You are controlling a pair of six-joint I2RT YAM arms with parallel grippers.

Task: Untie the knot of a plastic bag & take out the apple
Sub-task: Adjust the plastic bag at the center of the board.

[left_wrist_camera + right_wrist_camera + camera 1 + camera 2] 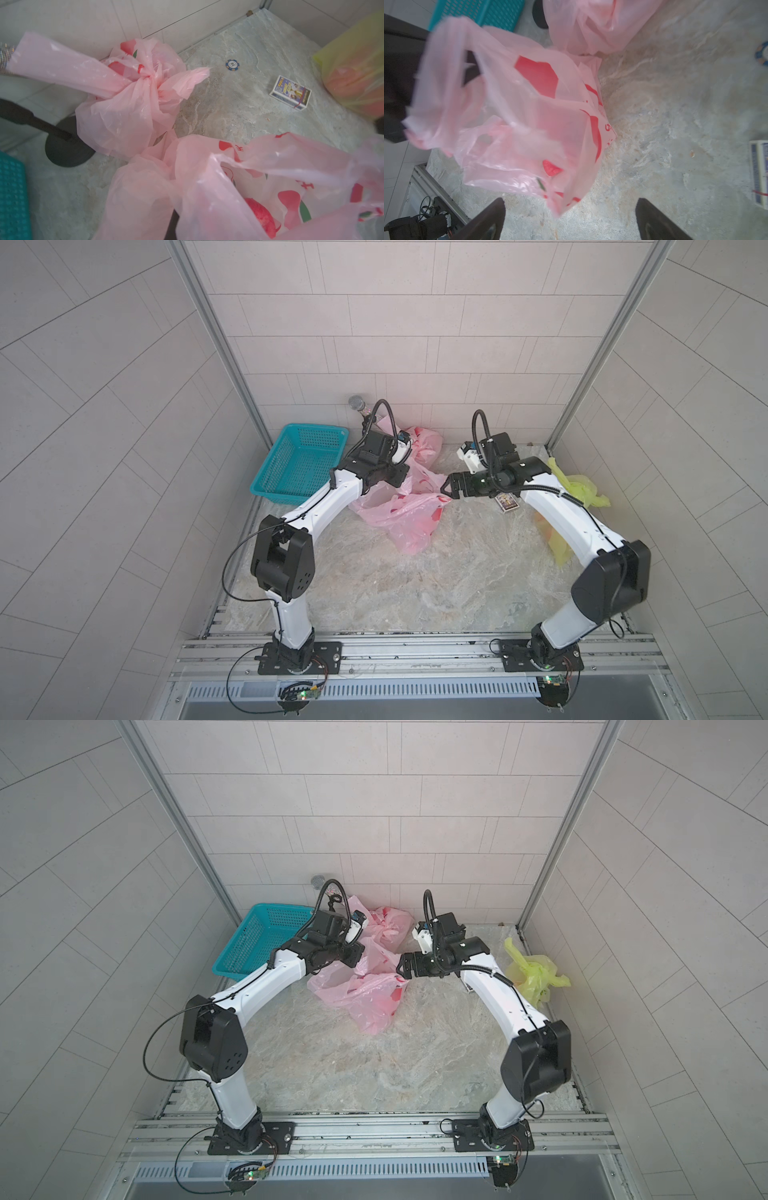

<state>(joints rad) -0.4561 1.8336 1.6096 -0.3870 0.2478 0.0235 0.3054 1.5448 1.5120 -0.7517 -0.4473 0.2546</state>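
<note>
An untied pink plastic bag (409,516) with red print lies mid-table in both top views (368,998). Its mouth gapes open, and the red apple (262,218) shows inside it in the left wrist view. My left gripper (402,483) is shut on the bag's upper edge; the plastic drapes over its fingers and hides them from the left wrist camera. My right gripper (570,218) stands open just right of the bag (529,116), with a pink corner of the bag between its fingers. In a top view the right gripper (401,969) is close to the bag's red-printed corner.
A second pink bag (133,99), knotted, sits against the back wall beside a microphone stand base (66,145). A teal basket (299,464) is at back left. A yellow bag (582,489), a card box (291,94) and a poker chip (231,64) lie at right.
</note>
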